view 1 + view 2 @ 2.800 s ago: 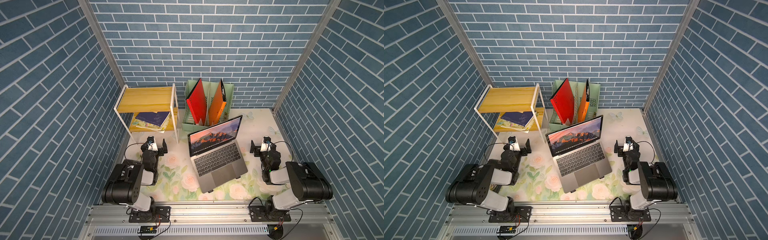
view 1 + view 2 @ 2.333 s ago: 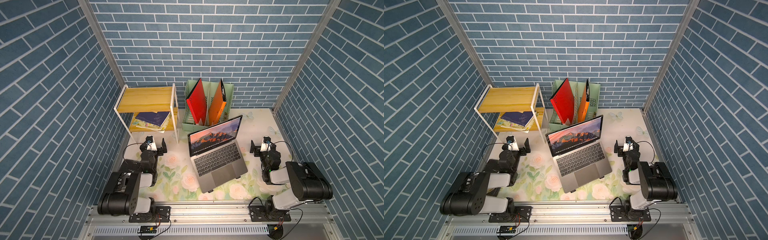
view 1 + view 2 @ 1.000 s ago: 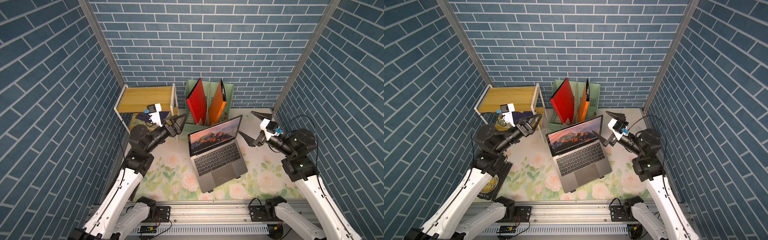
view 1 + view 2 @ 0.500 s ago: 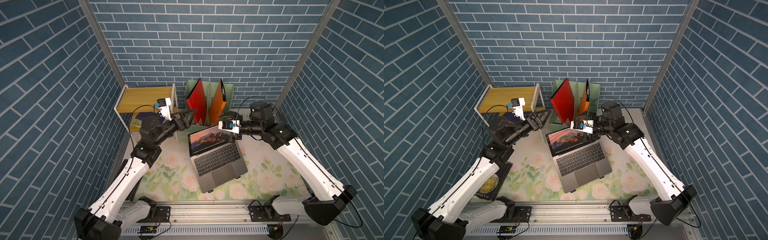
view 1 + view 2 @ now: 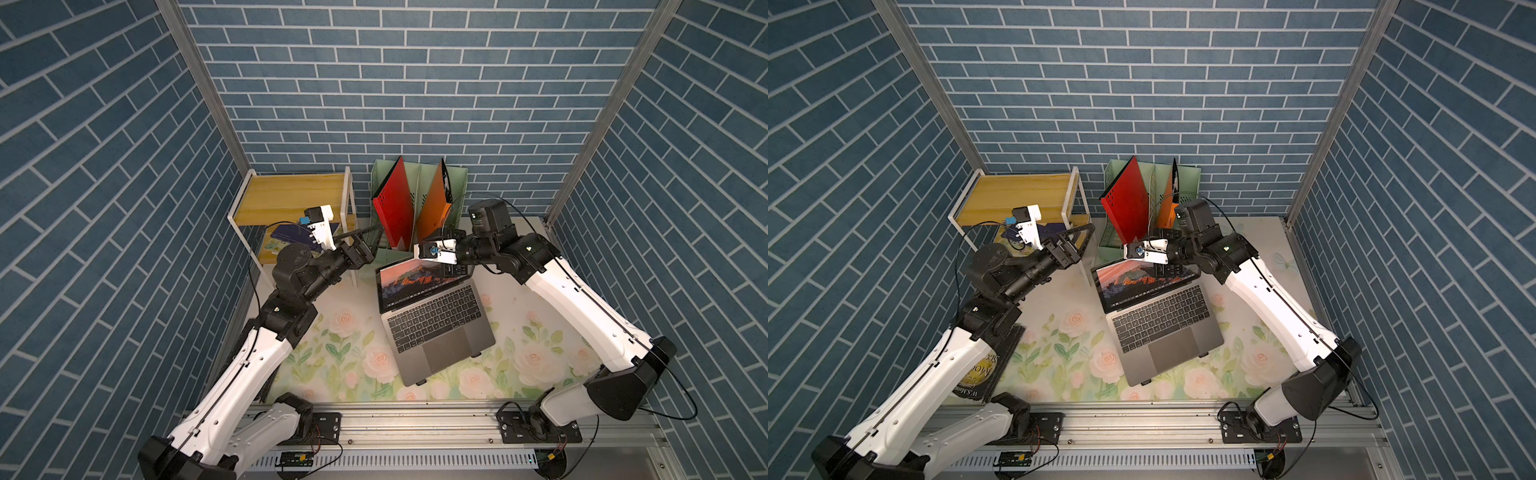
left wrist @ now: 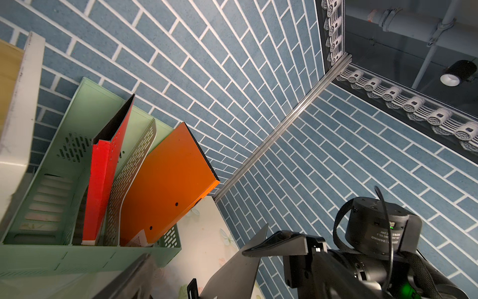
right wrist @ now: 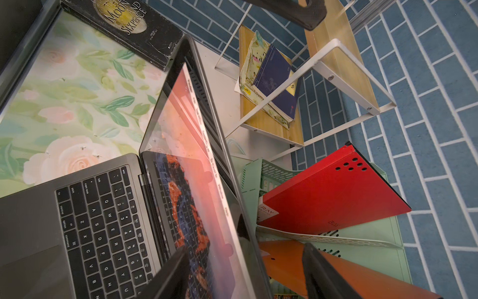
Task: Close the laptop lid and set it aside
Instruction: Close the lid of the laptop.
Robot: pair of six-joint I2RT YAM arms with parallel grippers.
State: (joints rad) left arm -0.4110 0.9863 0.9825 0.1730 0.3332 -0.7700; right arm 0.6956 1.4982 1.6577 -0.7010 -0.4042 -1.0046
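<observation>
A second ago my right pincer (image 7: 243,255) hung beside the laptop (image 5: 436,328). Now it straddles the top edge of the lid (image 5: 415,279), fingers narrower but apart, pinching nothing. My left pincer (image 5: 369,242) stays spread wide near the file rack (image 5: 420,187). The grey laptop sits open mid-mat (image 5: 345,345), its mountain screen lit.

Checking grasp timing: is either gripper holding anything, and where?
Nothing held. The right gripper straddles the lid at its top edge, jaws apart; the left gripper hangs open, empty.
</observation>
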